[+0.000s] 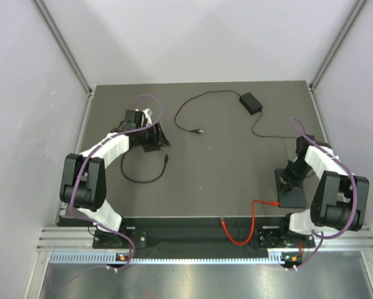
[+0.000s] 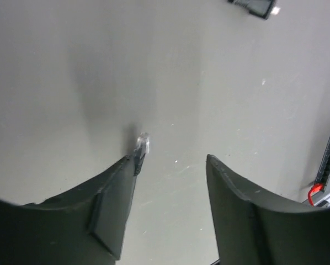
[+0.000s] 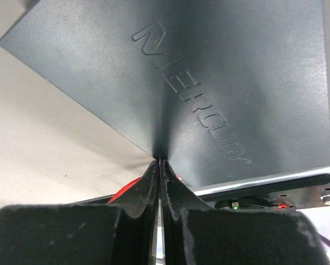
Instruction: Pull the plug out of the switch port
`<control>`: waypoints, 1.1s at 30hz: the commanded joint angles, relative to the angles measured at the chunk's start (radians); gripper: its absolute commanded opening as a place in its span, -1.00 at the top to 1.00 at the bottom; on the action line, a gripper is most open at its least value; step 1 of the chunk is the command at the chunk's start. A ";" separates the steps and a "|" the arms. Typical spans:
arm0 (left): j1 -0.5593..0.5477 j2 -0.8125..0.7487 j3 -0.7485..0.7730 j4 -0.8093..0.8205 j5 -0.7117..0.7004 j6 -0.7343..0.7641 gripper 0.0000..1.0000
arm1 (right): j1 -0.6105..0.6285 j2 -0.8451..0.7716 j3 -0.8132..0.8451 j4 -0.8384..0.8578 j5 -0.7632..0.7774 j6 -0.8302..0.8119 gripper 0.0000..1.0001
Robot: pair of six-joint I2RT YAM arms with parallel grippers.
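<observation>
Matte black Mercury switch box lies under the right gripper, whose fingers are pressed together, holding nothing, tips bearing on its lid. Well to the left of the box, the left gripper stands partly open. The clear-tipped plug rests on the table just past one fingertip, ungripped and out of any port. Lifting away would leave that plug and its cable lying.
</observation>
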 commanded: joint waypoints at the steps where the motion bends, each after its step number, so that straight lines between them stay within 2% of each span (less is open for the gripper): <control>1: -0.016 -0.065 0.055 -0.034 0.009 0.013 -0.22 | 0.018 0.028 -0.041 0.133 0.004 0.004 1.00; 5: -0.071 -0.070 0.137 -0.063 0.026 0.026 -0.24 | 0.019 0.020 -0.035 0.127 0.007 0.005 1.00; 11: -0.272 0.043 0.302 -0.044 0.133 0.033 -0.20 | 0.018 0.002 0.020 0.075 0.041 -0.004 1.00; 14: -0.428 0.193 0.419 -0.045 0.193 0.049 -0.19 | 0.009 -0.006 0.052 0.044 0.078 -0.013 1.00; 21: -0.647 0.440 0.623 -0.037 0.260 0.029 -0.14 | -0.068 -0.018 0.036 0.021 0.050 -0.028 1.00; 26: -0.749 0.571 0.707 0.021 0.291 -0.007 -0.15 | -0.114 0.016 0.045 0.016 0.019 -0.044 1.00; 33: -0.826 0.692 0.850 0.068 0.308 -0.072 -0.15 | -0.140 0.053 0.029 0.026 0.024 -0.044 1.00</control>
